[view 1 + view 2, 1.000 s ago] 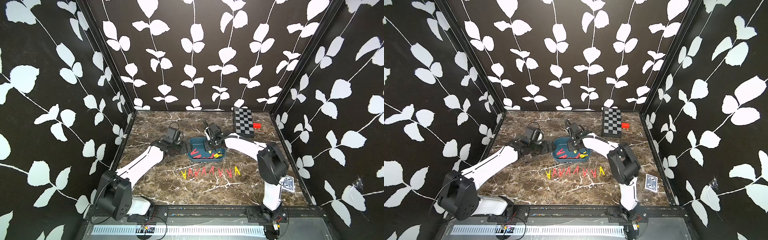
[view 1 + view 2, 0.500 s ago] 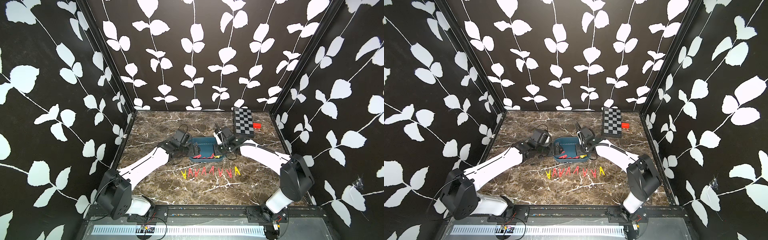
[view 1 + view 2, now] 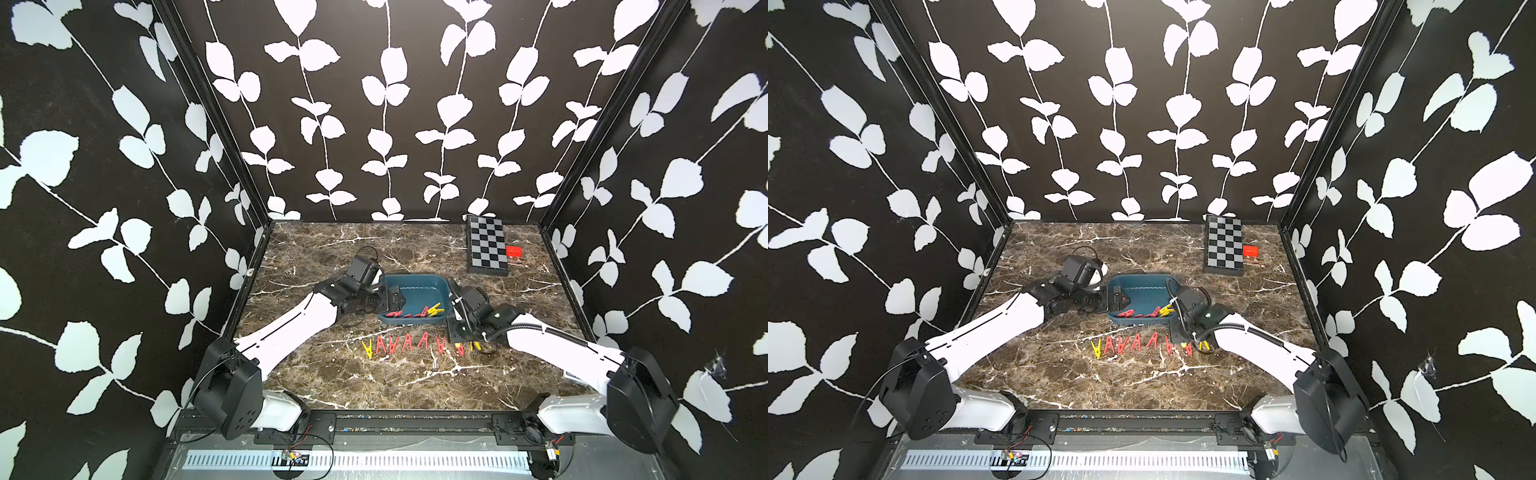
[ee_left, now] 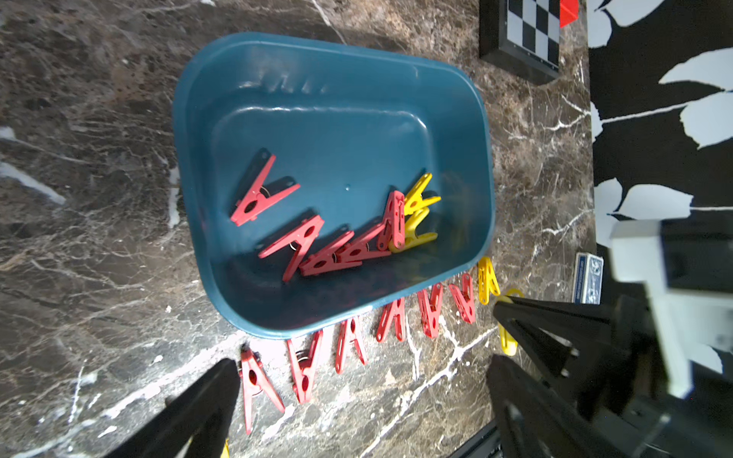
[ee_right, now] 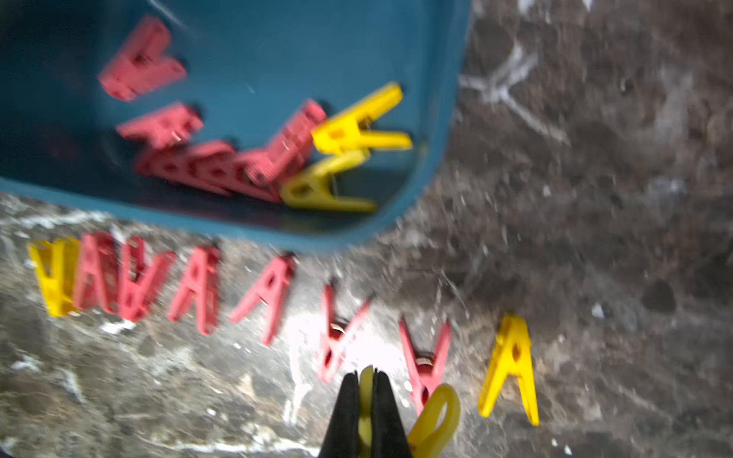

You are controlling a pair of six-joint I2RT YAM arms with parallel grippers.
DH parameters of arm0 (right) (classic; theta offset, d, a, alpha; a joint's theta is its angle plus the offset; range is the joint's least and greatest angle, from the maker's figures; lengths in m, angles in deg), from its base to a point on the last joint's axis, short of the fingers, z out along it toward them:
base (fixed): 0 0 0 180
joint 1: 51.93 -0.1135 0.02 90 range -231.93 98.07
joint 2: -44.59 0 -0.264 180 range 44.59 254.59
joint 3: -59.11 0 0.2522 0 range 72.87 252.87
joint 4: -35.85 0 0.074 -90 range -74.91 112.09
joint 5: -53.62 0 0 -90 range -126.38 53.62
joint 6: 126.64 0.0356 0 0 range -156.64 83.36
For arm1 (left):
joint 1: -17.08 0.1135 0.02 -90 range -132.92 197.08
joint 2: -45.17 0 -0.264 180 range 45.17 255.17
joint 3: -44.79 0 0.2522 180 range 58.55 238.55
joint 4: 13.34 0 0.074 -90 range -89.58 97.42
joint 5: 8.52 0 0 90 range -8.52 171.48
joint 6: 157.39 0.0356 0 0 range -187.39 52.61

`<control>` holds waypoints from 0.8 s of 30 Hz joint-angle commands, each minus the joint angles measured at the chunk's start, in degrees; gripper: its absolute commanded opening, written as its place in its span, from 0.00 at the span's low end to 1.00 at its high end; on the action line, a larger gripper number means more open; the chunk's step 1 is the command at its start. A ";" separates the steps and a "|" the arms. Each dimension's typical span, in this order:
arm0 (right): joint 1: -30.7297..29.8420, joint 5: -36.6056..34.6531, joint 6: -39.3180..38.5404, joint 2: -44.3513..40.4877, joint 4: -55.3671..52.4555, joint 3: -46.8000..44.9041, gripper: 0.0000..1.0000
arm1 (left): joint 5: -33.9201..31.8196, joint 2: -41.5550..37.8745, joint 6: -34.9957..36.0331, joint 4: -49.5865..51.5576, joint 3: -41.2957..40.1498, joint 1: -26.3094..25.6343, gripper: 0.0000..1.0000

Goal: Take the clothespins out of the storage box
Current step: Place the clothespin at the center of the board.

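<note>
- storage box [image 3: 415, 286] [image 3: 1142, 286] sits mid-bench [image 3: 332, 249], long sides parallel to the bench's front edge
- Clothespins in the box [image 4: 337, 246] [image 5: 238, 158]: five red and two yellow, spread along the front half from near the left end to the right end, some overlapping; the box floor behind them is bare
- Row of clothespins [image 3: 407, 344] [image 3: 1133, 344] lies flat on the bench just in front of the box, between it and the front edge; yellow at each end, red between
- right gripper [image 5: 367, 376] [image 3: 461, 340]: jaws pinched narrow on a yellow clothespin [image 5: 434, 412], low over the right end of the row, just off the box's front right corner; cannot tell if the pin touches the bench
- The held pin is outside the box, close beside the last red and the end yellow of the row
- left gripper [image 4: 363, 361] [image 3: 392, 301]: jaws spread wide, nothing between them, at the box's left end over its rim; the pins in the box spread from near that end toward the right
- checkerboard box [image 3: 486, 245] near the back right corner, small red block [image 3: 514, 251] just beside its right side
- card deck [image 4: 589, 277] on the bench near the right edge
</note>
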 commanded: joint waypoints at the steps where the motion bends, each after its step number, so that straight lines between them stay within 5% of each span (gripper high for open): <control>1: -0.79 -2.33 4.44 -2.80 -0.88 -3.59 0.02 | 2.23 -1.72 1.64 0.69 -0.55 -0.13 0.99; 24: -0.91 -3.85 7.61 -3.83 -1.95 -12.87 0.04 | 2.34 -0.05 1.16 -0.68 -0.38 -0.12 0.99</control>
